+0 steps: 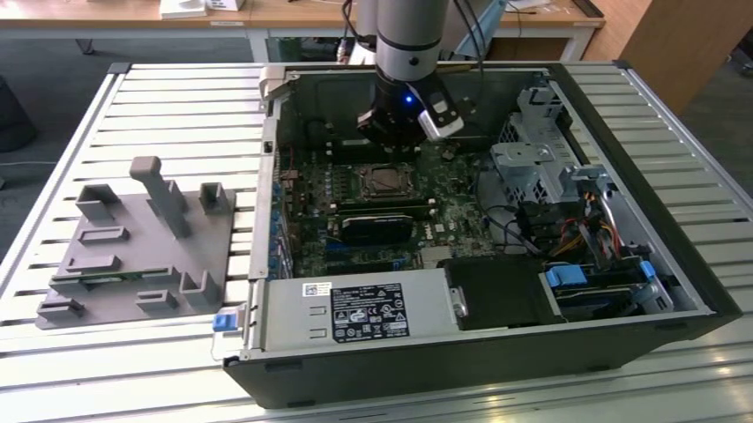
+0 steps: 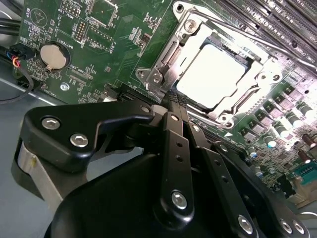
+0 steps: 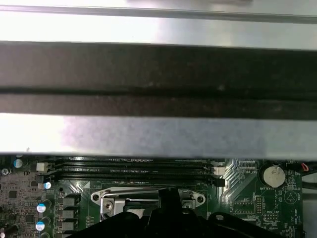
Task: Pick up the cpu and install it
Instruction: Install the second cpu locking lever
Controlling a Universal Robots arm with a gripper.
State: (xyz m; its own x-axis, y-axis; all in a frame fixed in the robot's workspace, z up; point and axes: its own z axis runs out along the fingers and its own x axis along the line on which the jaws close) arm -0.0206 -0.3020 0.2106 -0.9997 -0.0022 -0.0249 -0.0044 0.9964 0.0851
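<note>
The cpu [image 2: 213, 74], a flat square chip with a bright silver top, lies in the motherboard socket inside the open computer case [image 1: 659, 264]. A metal socket frame [image 2: 158, 69] surrounds it. In the exterior view the cpu [image 1: 383, 181] sits mid-board, just in front of my gripper [image 1: 391, 145]. My gripper [image 2: 173, 100] hangs close above the board beside the socket's edge, its black fingers [image 2: 171, 124] pressed together with nothing between them. In the first wrist view the gripper [image 3: 168, 196] covers the middle of the socket frame [image 3: 106, 197].
Memory slots [image 3: 133, 168] run along both sides of the socket, and a coin battery [image 2: 52, 55] sits on the board. A power supply [image 1: 353, 313] and drive cages [image 1: 553, 176] crowd the case. A grey fixture tray [image 1: 130, 256] rests on the slatted table at the exterior view's left.
</note>
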